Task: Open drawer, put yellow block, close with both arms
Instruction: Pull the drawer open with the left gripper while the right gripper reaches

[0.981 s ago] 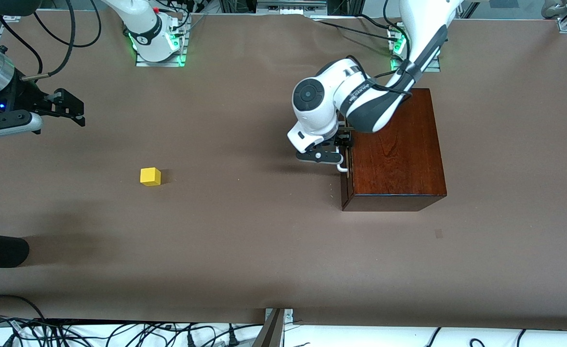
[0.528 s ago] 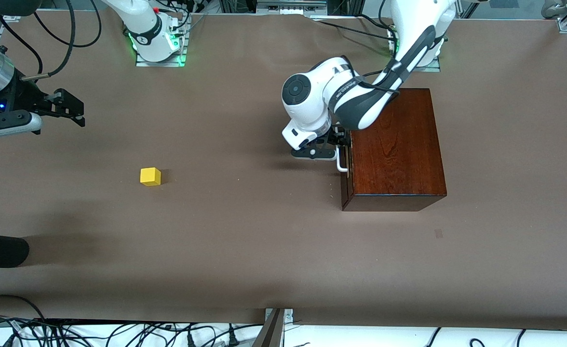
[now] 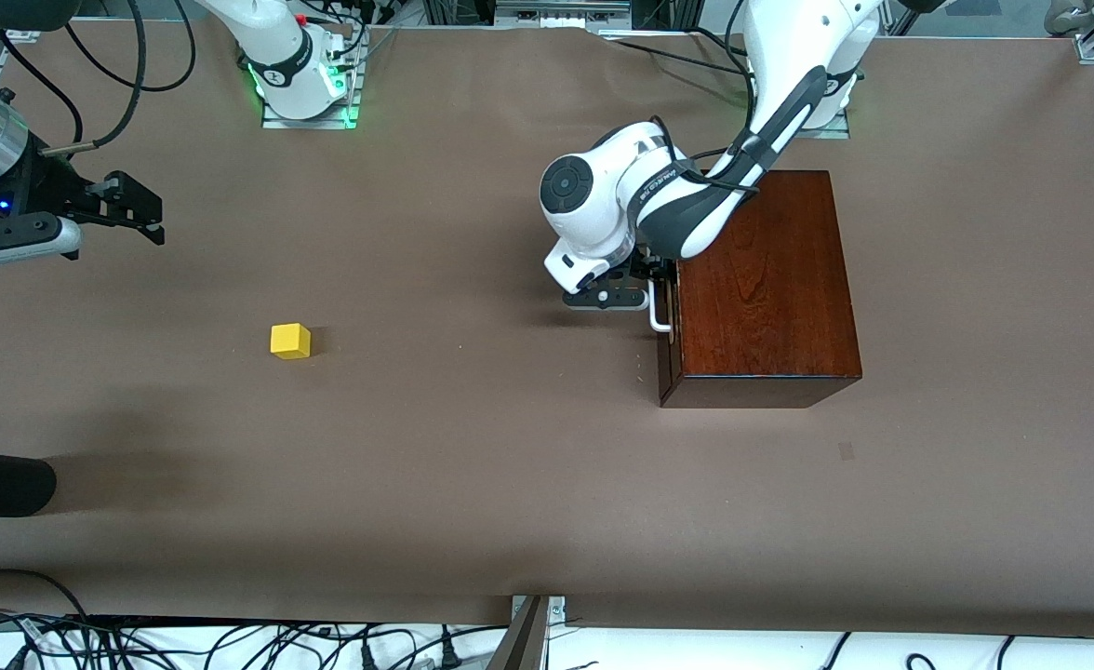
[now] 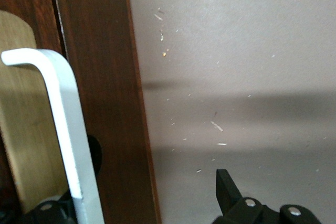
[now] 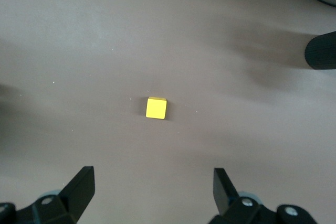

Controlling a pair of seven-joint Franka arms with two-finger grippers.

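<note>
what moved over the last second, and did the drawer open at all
The left arm shifted slightly toward the right arm's end of the table, and the left gripper moved down a little at the white bar handle. The drawer stayed shut in the dark wooden box. The yellow block and the waiting right gripper, jaws open, did not move.

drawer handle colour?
White: the bar handle on the dark red-brown drawer front. Clearest in the left wrist view.
</note>
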